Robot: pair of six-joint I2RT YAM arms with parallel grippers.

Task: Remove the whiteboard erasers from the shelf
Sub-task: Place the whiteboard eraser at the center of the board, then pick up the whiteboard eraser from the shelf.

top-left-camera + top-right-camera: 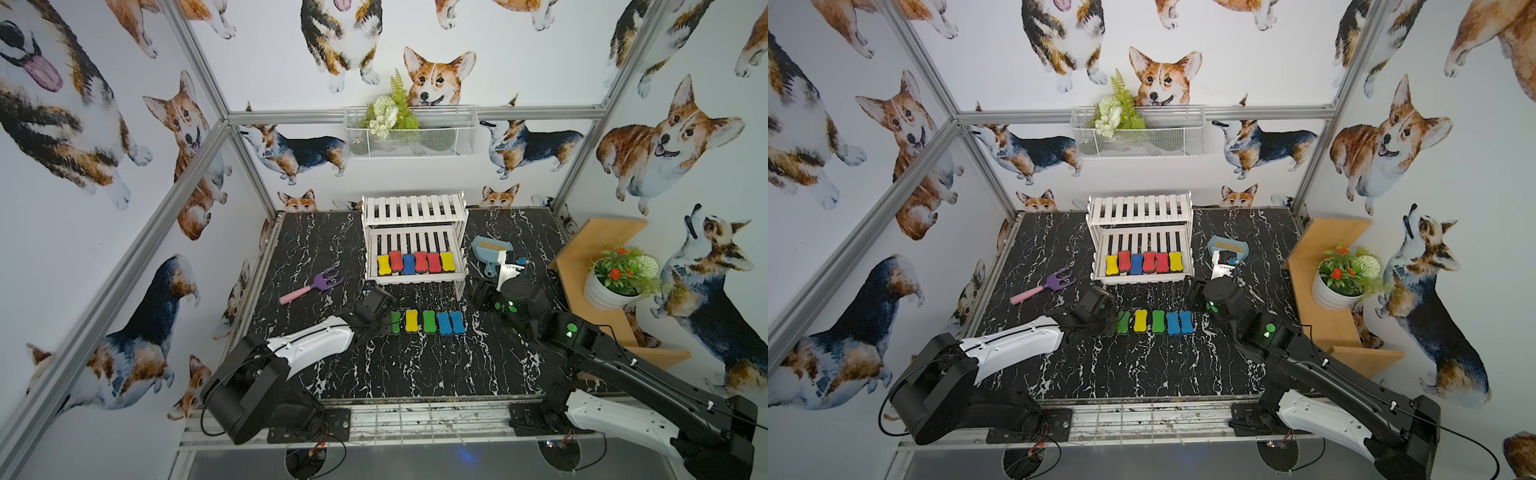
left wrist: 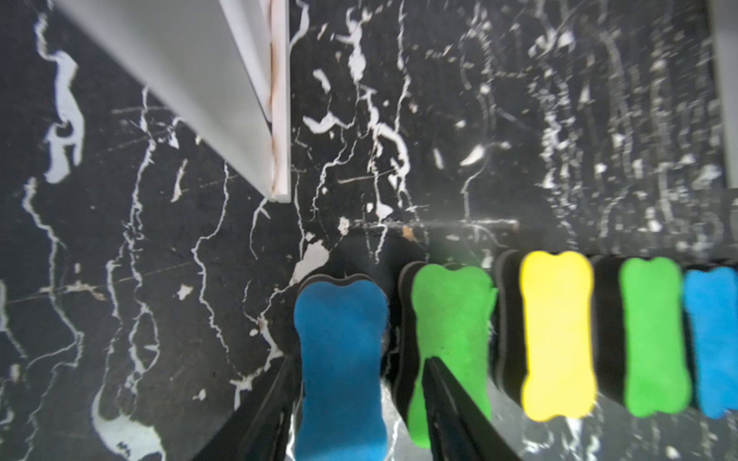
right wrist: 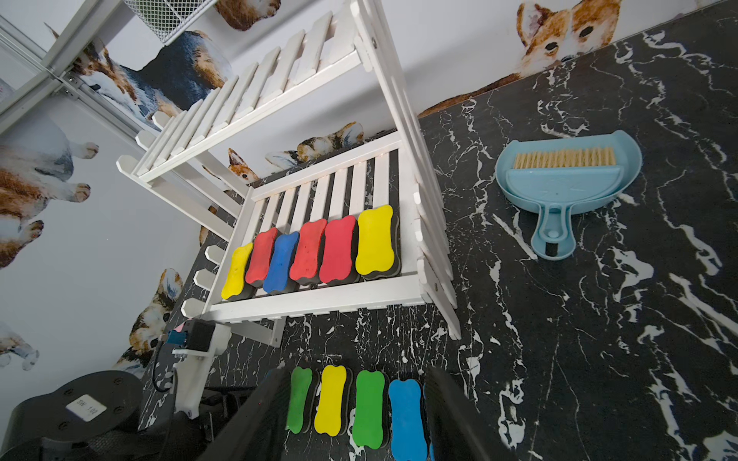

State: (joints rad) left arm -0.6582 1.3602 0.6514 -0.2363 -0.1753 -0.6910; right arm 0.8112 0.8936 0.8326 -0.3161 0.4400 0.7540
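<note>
**Left gripper (image 2: 359, 361) open astride a blue bone-shaped foam whiteboard eraser (image 2: 339, 319) on the black marble-pattern table top (image 1: 415, 374).**
The blue eraser lies flat between the spread fingers, at the left end of a table row. It is just beside a green eraser (image 2: 451, 319), which one finger partly hides. Six more erasers (image 1: 420, 262) lie side by side on the lower tier of the white two-tier slatted wooden shelf (image 1: 413, 206). The right gripper (image 3: 357, 373), jaws apart and empty, hangs near the row's right end.
</note>
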